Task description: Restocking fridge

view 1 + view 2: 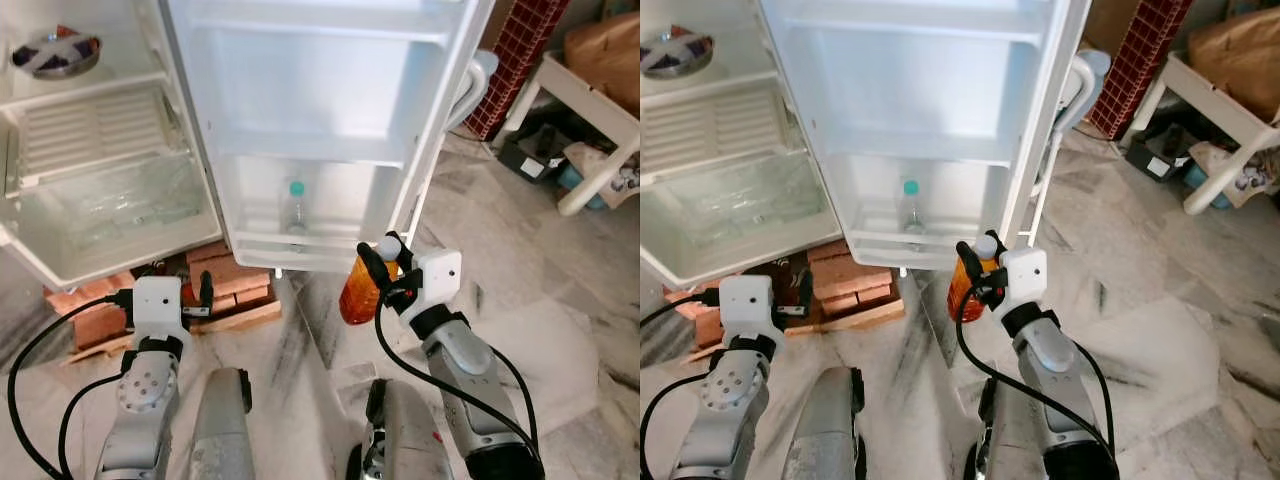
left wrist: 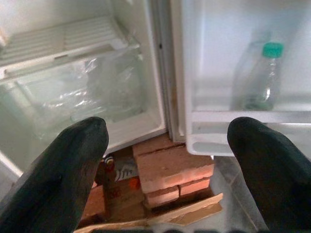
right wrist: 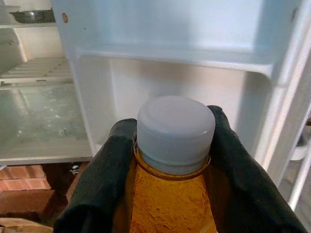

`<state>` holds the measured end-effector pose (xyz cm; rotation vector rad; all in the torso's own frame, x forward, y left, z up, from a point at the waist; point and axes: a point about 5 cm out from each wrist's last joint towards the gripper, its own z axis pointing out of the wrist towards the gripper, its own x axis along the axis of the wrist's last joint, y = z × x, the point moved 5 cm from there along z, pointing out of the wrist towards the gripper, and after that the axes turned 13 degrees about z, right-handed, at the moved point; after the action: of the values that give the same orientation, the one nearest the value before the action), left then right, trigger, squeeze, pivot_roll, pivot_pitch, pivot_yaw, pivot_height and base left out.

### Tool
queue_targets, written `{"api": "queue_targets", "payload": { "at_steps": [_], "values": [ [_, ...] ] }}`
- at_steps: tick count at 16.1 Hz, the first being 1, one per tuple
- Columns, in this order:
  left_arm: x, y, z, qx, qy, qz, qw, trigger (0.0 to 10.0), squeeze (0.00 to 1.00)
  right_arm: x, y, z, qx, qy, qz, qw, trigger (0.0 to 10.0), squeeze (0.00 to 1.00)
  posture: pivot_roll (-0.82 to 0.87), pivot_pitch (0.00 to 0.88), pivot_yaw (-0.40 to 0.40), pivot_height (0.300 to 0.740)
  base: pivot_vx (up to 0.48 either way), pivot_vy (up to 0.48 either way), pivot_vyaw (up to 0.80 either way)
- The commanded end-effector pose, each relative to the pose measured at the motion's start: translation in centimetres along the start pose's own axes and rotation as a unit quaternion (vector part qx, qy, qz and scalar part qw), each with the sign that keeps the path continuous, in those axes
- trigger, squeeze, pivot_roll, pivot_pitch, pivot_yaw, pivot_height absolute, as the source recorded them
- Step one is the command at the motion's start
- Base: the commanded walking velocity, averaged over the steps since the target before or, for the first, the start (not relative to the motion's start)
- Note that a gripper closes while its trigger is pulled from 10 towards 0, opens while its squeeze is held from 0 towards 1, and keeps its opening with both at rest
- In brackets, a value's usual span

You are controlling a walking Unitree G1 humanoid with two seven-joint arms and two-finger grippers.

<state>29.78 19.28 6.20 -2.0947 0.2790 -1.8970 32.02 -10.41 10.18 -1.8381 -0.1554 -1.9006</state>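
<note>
A white fridge [image 1: 90,150] stood open, its door [image 1: 320,120] swung out toward the robot. The right pincer [image 1: 377,262] was clamped around the neck of an orange bottle [image 1: 358,292] with a white cap [image 3: 175,128], held upright just in front of the door's lowest shelf [image 1: 290,248] and not yet inside it. On that shelf stood a clear bottle with a green cap [image 1: 295,205]. The left pincer [image 2: 165,165] hung low near the fridge's foot, its black fingers [image 2: 58,170] spread wide and holding nothing, above a stack of red bricks [image 2: 170,170] beneath the fridge. Inside the fridge, a metal bowl [image 1: 55,52] rested on an upper shelf, above a clear crisper drawer [image 1: 110,205]. The floor [image 1: 520,250] was grey marble.
</note>
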Motion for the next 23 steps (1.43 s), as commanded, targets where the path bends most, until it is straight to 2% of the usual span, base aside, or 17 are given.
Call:
{"api": "queue_targets", "payload": {
  "at_steps": [1,3,9,14,23],
  "values": [
    [-0.3,0.1,-0.1,-0.002,-0.003,0.002,1.0,10.0,0.0,0.8,0.0,0.0,0.005,0.017,-0.002,1.0,10.0,0.0,0.08,0.088,-0.045,0.619,0.0,0.0,0.0],
    [-0.3,0.2,0.0,-0.003,-0.003,0.003,1.0,10.0,0.0,0.9,0.0,0.0,0.006,0.017,-0.002,1.0,10.0,0.0,0.08,0.087,-0.045,0.633,0.12,0.0,0.0],
    [-0.3,0.2,0.1,-0.003,-0.002,0.004,1.0,10.0,0.0,0.8,-0.4,-0.1,0.021,0.014,-0.012,1.0,10.0,0.0,0.08,0.088,-0.045,0.633,0.408,0.0,0.0],
    [-0.4,0.3,0.2,-0.004,-0.003,0.006,1.0,10.0,0.0,1.0,-0.3,0.0,0.018,0.021,-0.005,1.0,10.0,0.0,0.08,0.087,-0.044,0.633,0.4,0.0,0.49],
    [-0.6,0.8,0.0,-0.011,-0.008,0.004,1.0,10.0,0.0,0.6,0.9,-0.2,-0.015,0.013,-0.001,1.0,10.0,0.0,0.08,0.096,-0.048,0.628,0.0,0.0,0.0]
  ]
}}
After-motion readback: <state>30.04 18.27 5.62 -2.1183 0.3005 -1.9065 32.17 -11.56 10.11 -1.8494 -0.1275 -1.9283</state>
